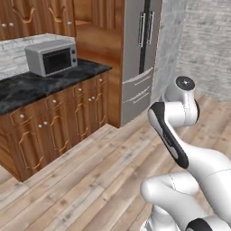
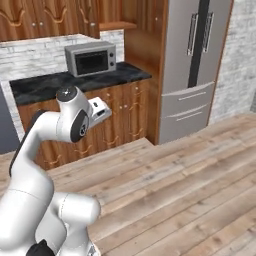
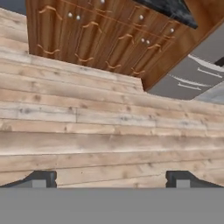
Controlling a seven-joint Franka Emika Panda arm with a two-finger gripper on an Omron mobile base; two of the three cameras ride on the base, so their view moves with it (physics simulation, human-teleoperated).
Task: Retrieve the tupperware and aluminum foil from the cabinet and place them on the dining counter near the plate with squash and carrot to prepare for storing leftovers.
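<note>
My gripper (image 3: 112, 180) is open, with nothing between its two dark fingertips (image 3: 43, 179). It hangs over bare wooden floor (image 3: 109, 131) and looks toward the brown base cabinets (image 3: 100, 35). The arm is folded up close above the base, its white hand (image 2: 99, 109) in front of the cabinet fronts. The tupperware, aluminum foil, dining counter, plate, squash and carrot are out of view.
A grey microwave (image 1: 52, 57) stands on a black kitchen counter (image 1: 27, 88) over brown base cabinets (image 1: 58, 122). A steel fridge (image 2: 195, 65) stands to their right beside a tall wood panel. Carved wall cabinets (image 1: 27, 16) hang above. Open plank floor (image 2: 190, 190) spreads ahead.
</note>
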